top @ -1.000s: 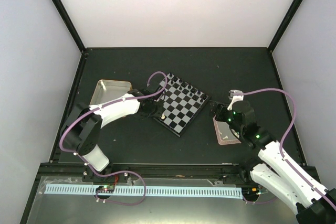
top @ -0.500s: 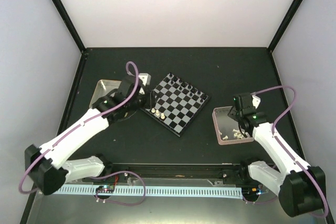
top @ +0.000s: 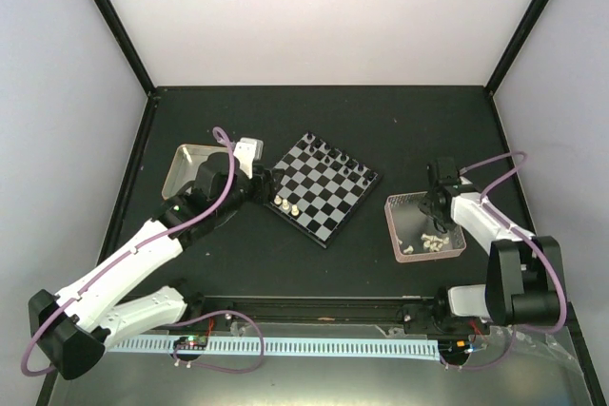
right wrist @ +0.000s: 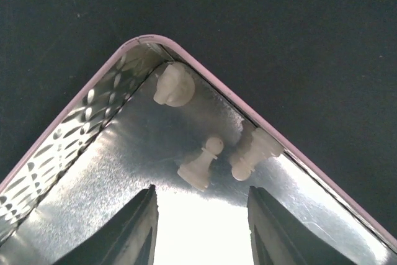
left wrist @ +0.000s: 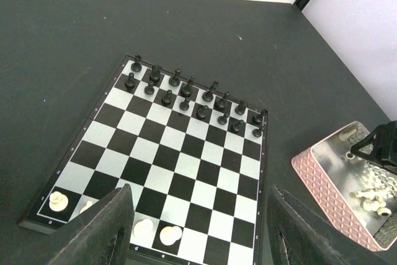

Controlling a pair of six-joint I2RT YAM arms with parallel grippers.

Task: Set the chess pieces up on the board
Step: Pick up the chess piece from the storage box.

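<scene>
Just beyond the right gripper lie three chess pieces; jaws apart.

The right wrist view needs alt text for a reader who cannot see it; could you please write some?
Three cream-white chess pieces sit in the corner of a pink tray with a shiny metal floor, seen from close above. The two dark fingers of the right hand stand apart at the bottom edge with nothing between them, and black table surrounds the tray.

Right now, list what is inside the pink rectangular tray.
Loose cream-white chess pieces lie on the pink rectangular tray's shiny floor, three in one corner. The right end effector hangs over it, hiding whatever lies beneath.
</scene>
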